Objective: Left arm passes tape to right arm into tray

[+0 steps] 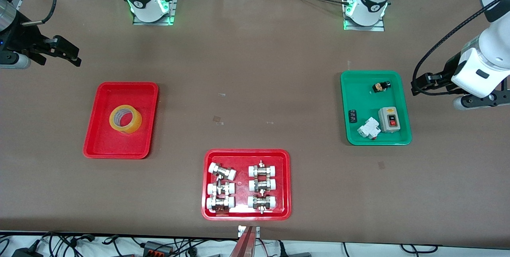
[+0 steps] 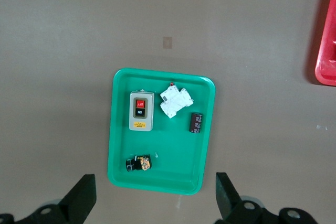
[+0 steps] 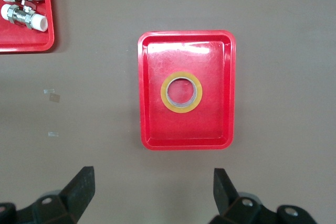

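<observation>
Tape is the thing to place first: the ring-shaped roll of yellowish translucent packing tape [image 1: 125,118] lies flat, hole upward, near the middle of the plain shallow red plastic tray [image 1: 92,137] at the right arm's end of the table. The right arm's black two-finger gripper [image 1: 63,51] hangs over bare table beside that tray, jaws spread wide with nothing between them; its wrist view looks straight down on the roll. The task looks done, and no move seems owed.

Nearer the front camera, at mid-table, a second red tray [image 1: 286,185] holds six white-capped metal fittings [image 1: 241,187] in two columns. Toward the left arm's end, a green plastic tray [image 1: 403,101] carries a grey switch box [image 1: 389,119], a white breaker [image 1: 369,128] and two small dark parts. The left arm's black gripper [image 2: 155,198] waits beside it, jaws wide and empty.
</observation>
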